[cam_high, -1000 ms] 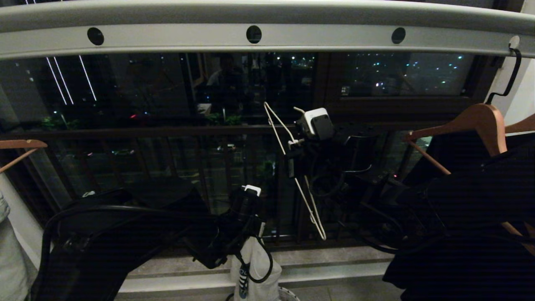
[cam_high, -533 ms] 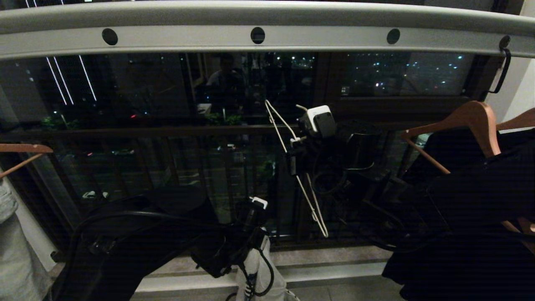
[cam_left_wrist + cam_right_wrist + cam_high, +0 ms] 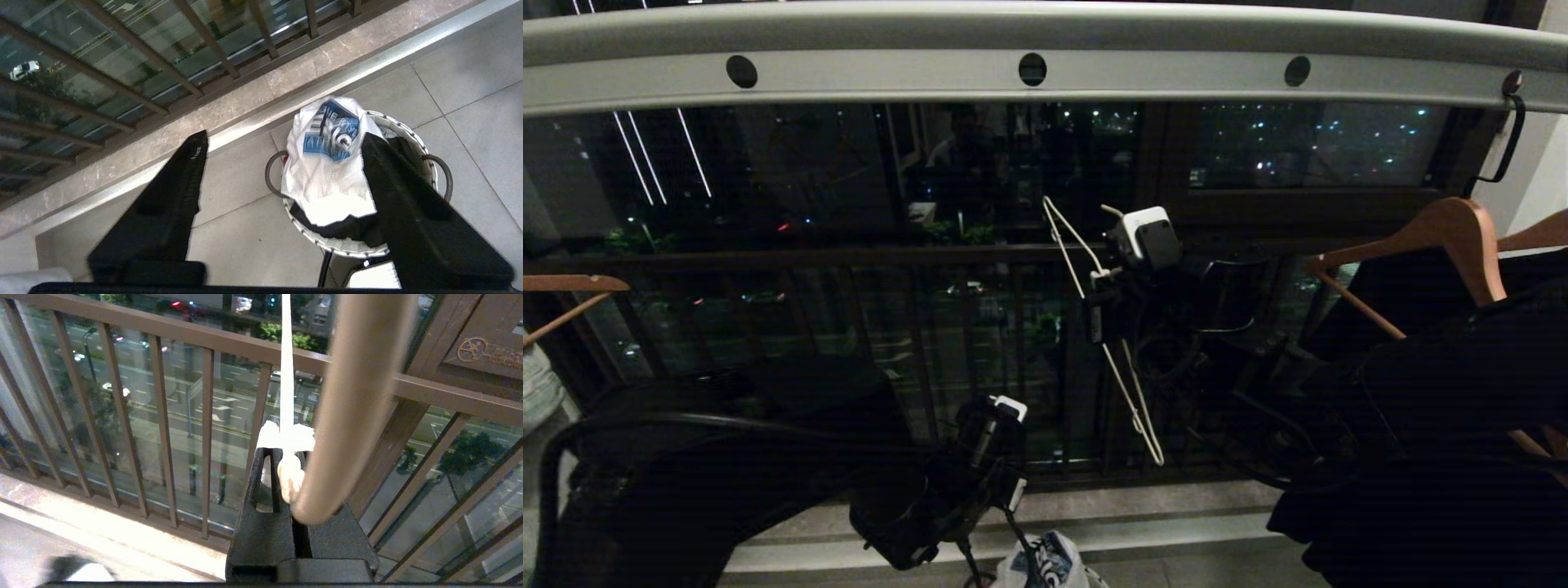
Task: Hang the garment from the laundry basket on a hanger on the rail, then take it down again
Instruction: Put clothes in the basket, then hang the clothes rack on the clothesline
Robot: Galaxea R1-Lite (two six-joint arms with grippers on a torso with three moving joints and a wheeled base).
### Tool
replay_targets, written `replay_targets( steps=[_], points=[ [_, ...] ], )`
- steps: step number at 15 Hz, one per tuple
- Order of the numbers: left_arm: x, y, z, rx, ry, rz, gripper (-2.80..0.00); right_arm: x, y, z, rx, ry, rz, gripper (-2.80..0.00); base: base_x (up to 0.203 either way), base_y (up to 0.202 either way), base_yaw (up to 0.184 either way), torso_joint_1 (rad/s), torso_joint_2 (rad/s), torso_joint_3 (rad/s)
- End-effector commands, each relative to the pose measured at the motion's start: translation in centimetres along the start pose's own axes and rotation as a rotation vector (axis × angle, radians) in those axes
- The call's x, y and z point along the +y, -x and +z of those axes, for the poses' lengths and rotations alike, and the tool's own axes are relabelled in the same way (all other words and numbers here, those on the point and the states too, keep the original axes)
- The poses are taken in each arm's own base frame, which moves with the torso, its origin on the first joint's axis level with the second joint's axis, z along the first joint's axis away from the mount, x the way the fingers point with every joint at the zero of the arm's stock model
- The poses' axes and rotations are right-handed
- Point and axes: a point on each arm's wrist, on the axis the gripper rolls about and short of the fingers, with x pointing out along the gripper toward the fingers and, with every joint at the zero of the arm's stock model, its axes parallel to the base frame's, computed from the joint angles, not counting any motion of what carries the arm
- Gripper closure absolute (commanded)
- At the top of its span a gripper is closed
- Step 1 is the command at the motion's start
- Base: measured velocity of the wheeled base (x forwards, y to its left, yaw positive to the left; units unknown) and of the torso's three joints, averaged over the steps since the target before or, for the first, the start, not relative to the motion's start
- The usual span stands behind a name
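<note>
**Now apart: left gripper above the basket, right gripper clamped on the hanger**

Below the left gripper [image 3: 282, 163], whose black fingers [image 3: 171, 204] stand wide apart with nothing between them, the garment [image 3: 327, 163] lies crumpled in the laundry basket [image 3: 408, 134] on the tiled floor, its blue logo facing up and part of it spilling over the rim. A black garment [image 3: 339, 226] lies under it in the same basket. The right gripper [image 3: 1098, 314] is higher and nearer the rail [image 3: 1045, 49], its fingers pressed together on the twisted neck of the hanger [image 3: 1131, 400]. That hanger tilts steeply beside the gripper, bare, away from the rail overhead. Beyond the right arm, a brown wooden hanger [image 3: 1445, 233] hangs from the rail.
</note>
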Motion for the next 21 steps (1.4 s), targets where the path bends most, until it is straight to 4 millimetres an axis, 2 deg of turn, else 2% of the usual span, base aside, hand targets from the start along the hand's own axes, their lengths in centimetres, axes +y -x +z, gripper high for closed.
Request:
replay_targets(
  steps=[1,2,8,11,13,18,21],
  points=[
    [1.3,3.4,2.2,-0.073,0.028,0.004,-2.80,0.1,-0.1,-0.2,0.000,0.001,-0.002,0.00,0.000,0.000,0.000,0.000,0.00,0.000],
    [1.7,4.4,2.7,-0.091,0.027,0.005,0.00,0.2,-0.1,-0.3,0.003,0.002,0.000,0.00,0.000,0.000,0.000,0.000,0.00,0.000],
    [3.3,10.5,6.9,-0.252,0.047,-0.004,0.00,0.7,-0.4,-2.3,0.056,0.034,0.008,0.00,0.000,0.000,0.000,0.000,0.00,0.000],
    [4.8,14.3,7.3,-0.143,-0.067,-0.004,0.00,1.4,1.0,-3.0,0.079,0.043,-0.002,0.00,0.000,0.000,0.000,0.000,0.00,0.000],
    [6.2,17.6,8.2,-0.169,-0.072,-0.002,0.00,1.9,2.8,-3.5,0.112,0.059,-0.005,0.00,0.000,0.000,0.000,0.000,0.00,0.000],
    [8.3,24.0,9.4,-0.314,-0.078,-0.004,0.00,2.6,9.6,-0.7,0.103,0.070,-0.007,0.00,0.000,0.000,0.000,0.000,0.00,0.000],
    [9.8,29.1,9.2,-0.419,-0.085,-0.004,0.00,3.1,12.3,1.2,0.116,0.087,0.016,0.00,0.000,0.000,0.000,0.000,0.00,0.000]
  ],
)
